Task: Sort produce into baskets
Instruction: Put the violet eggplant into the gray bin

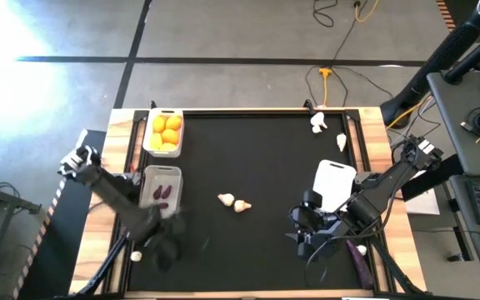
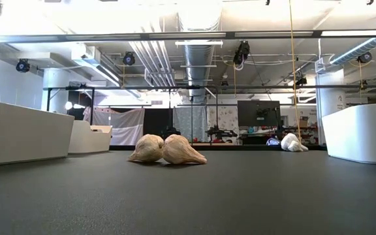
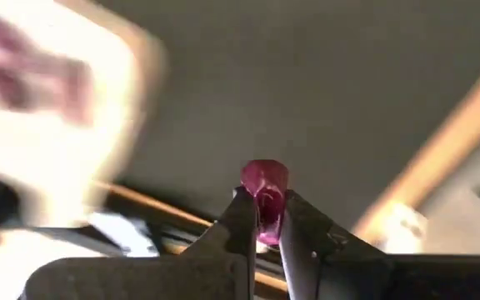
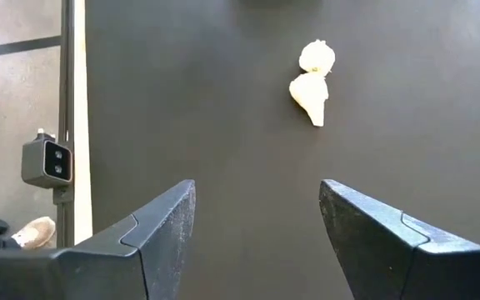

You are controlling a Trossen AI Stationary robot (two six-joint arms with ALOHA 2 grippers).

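Observation:
My left gripper (image 1: 167, 239) is near the table's near left part, just on the near side of the eggplant basket (image 1: 147, 177), and is shut on a purple eggplant (image 3: 265, 177). That basket holds two eggplants (image 1: 162, 193). The far left basket (image 1: 150, 140) holds several citrus fruits (image 1: 167, 131). A third basket (image 1: 334, 182) stands at the right. My right gripper (image 1: 302, 232) is open and empty beside it. Two garlic bulbs (image 1: 233, 202) lie touching on the mat mid-table and show in the right wrist view (image 4: 311, 83). My left gripper pinches the purple eggplant between its two fingers (image 3: 242, 221). The eggplant's rounded end (image 3: 266, 173) sticks out past the fingertips. The fingers hide the rest of it, and the high view shows none of it.
Two more garlic bulbs (image 1: 317, 123) (image 1: 341, 142) lie at the far right. An eggplant (image 1: 358, 254) lies by the table's right edge under the right arm. A garlic bulb (image 1: 137, 257) lies on the mat at the near left.

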